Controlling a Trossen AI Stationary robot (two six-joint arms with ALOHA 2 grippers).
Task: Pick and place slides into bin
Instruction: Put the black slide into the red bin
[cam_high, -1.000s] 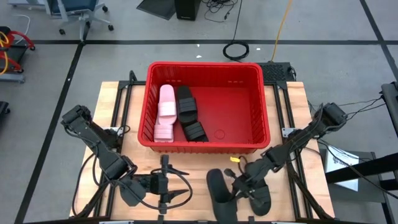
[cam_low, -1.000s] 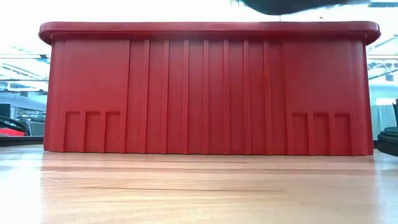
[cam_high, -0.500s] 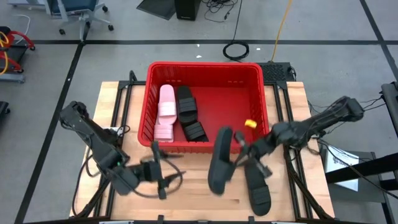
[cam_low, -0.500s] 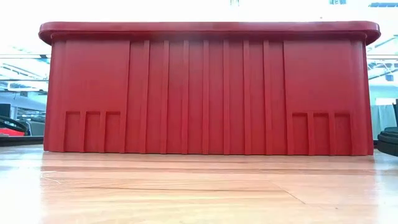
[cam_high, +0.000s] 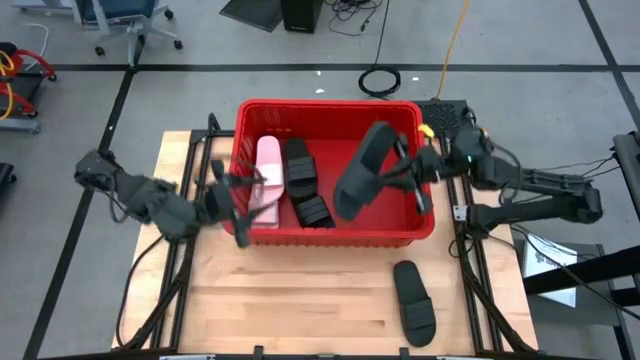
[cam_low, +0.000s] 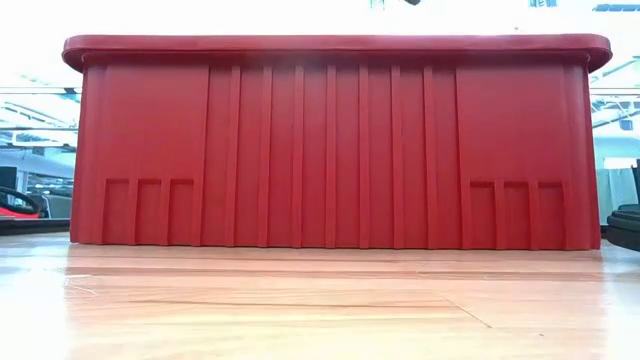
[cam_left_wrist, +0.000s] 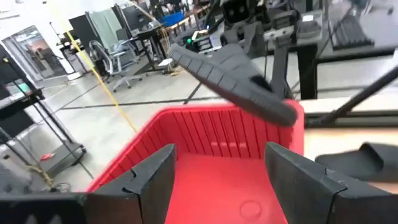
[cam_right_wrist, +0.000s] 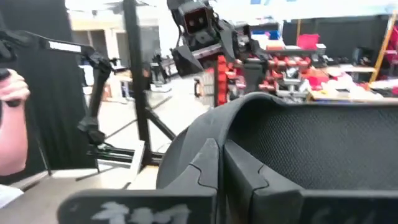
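Inside bin (cam_high: 425, 215): 1 pink slide (cam_high: 265, 180), 2 blk slides (cam_high: 305, 185).

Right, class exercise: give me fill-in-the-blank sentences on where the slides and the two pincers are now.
1. The right pincer holds a black slide above the ____.
2. One black slide lies on the ____.
3. The slide nearest the bin's left wall is ____.
4. The left pincer is ____.

Missing: bin; table; pink; open
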